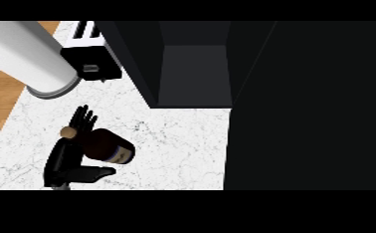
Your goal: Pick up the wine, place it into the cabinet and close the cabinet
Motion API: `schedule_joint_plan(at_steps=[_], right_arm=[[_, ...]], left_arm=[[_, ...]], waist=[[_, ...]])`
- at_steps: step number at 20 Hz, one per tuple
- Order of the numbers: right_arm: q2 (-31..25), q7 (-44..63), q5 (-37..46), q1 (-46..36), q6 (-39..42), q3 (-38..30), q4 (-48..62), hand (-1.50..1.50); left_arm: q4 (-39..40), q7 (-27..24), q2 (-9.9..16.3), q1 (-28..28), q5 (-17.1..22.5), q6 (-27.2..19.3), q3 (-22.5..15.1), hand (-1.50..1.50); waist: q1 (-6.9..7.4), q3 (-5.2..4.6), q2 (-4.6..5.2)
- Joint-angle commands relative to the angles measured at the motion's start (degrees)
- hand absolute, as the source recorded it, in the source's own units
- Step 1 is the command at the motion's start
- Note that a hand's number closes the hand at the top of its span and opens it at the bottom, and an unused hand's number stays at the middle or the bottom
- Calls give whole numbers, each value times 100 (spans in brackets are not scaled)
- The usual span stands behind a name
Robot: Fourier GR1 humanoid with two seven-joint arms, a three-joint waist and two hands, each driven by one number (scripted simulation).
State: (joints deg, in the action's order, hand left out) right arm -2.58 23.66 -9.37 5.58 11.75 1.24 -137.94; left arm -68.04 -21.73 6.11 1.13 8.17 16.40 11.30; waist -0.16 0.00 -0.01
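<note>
- Reaching over the marble counter (pixel 183 142), the left hand (pixel 70 165) sits spread beside the wine bottle (pixel 106 146): fingers (pixel 83 118) straight and fanned past the neck, thumb (pixel 94 174) out under the body, nothing curled round the glass yet.
- Wine bottle is just right of the palm, standing upright, cork end (pixel 69 132) up against the fingers, labelled base down on the counter; whether skin actually touches glass, can't tell.
- Handling guess: glass, rigid, fairly heavy, smooth and slippery, breakable, and likely to roll on its side. Best hold looks like the wide dark body, fingers and thumb wrapped opposite; neck too thin.
- Further out, up-right of the hand: dark cabinet (pixel 195 67) standing open, door (pixel 301 107) swung out on the right.
- Above the hand: toaster (pixel 92 58); white cylinder (pixel 33 60) up-left of it.
- Right hand not visible.
</note>
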Motion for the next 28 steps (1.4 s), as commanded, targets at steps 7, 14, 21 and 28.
schedule_joint_plan(at_steps=[7,14,21,28], right_arm=[[55,305,114,-163,-152,104,-156,-150],[-74,-295,-155,181,267,-261,109,-150],[-111,-254,-294,-58,226,-389,237,-150],[112,-164,225,-16,35,100,163,-150]], left_arm=[[1462,-800,-168,-614,-233,-202,-41,-150],[1819,-1079,8,-664,292,566,145,-150],[2952,-1842,49,-1023,176,814,124,-150],[2534,-1402,44,-965,343,870,-43,150]], waist=[[-7,-2,2],[3,1,-1],[-6,-1,5],[14,2,-4]])
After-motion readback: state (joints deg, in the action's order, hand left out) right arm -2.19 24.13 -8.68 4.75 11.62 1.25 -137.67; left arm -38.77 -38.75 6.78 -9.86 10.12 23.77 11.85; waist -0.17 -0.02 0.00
